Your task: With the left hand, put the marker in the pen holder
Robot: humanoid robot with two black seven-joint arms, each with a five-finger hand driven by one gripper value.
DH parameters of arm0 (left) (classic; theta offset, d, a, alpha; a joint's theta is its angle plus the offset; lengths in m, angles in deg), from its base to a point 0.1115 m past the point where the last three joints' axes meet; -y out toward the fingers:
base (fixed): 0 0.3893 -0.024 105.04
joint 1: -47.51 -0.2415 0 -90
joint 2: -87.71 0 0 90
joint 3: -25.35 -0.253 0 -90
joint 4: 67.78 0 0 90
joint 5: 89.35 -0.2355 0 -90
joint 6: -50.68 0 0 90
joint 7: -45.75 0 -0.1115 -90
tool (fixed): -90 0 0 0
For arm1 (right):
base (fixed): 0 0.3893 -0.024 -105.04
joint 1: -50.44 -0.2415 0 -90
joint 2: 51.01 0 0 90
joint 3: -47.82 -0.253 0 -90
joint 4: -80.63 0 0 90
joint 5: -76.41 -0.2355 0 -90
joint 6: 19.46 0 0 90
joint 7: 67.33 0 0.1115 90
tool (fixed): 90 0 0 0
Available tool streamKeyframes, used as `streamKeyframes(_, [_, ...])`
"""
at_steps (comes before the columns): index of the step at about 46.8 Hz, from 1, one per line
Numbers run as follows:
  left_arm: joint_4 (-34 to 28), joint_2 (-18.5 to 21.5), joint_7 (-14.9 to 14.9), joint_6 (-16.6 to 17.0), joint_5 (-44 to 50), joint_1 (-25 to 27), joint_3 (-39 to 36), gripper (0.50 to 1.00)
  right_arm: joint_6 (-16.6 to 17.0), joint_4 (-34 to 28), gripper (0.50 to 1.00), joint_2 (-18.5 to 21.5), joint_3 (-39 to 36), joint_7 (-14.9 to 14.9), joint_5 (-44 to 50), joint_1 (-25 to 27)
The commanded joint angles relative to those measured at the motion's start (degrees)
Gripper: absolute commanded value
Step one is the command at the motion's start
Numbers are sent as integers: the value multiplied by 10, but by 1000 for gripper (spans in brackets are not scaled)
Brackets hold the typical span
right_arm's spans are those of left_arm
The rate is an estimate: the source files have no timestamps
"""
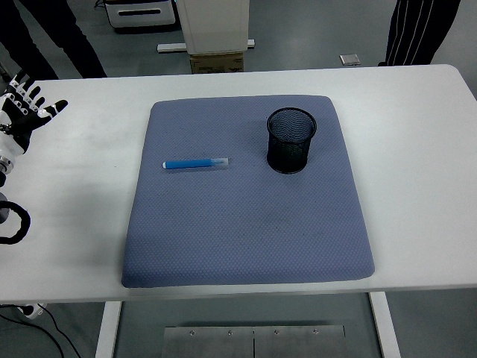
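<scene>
Fingers (pixel 22 88) of my left hand (pixel 24 110) stand spread and apart, clamped on nothing, at the far left edge of the white table (pixel 417 186); I see only this one hand of mine, and it hovers well clear of the work. Nearest me lies the front edge of a single blue-grey mat (pixel 246 224), square and flat across the table's middle. On it, left of centre, one blue marker (pixel 195 162) lies on its side, pointing left to right, touching nothing but the mat. Farther back and to the right stands one black mesh pen holder (pixel 291 139), upright, mouth open, near the mat's far right corner and apart from the marker. Beyond the table, two people's dark-trousered legs (pixel 52 37) show, one at each top corner.
</scene>
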Motion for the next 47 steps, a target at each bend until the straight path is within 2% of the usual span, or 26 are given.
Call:
streamKeyframes(1, [0,1,-2,0,-2,-2,0,1000,0,0,1000,0,1,0,0,0])
streamKeyframes(25, [0,8,5,-4,3,2,1,1000,0,0,1000,0,1,0,0,0])
streamKeyframes(33, [1,18,5,-54,-2,-6,1,1000,0,0,1000,0,0,0,0,0])
streamKeyframes(44, [0,13,5,-122,4,-10,6,1000,0,0,1000,0,0,0,0,0])
streamKeyframes(47, [-1,12,6,-127,-3,-4,4,1000,0,0,1000,0,0,0,0,0])
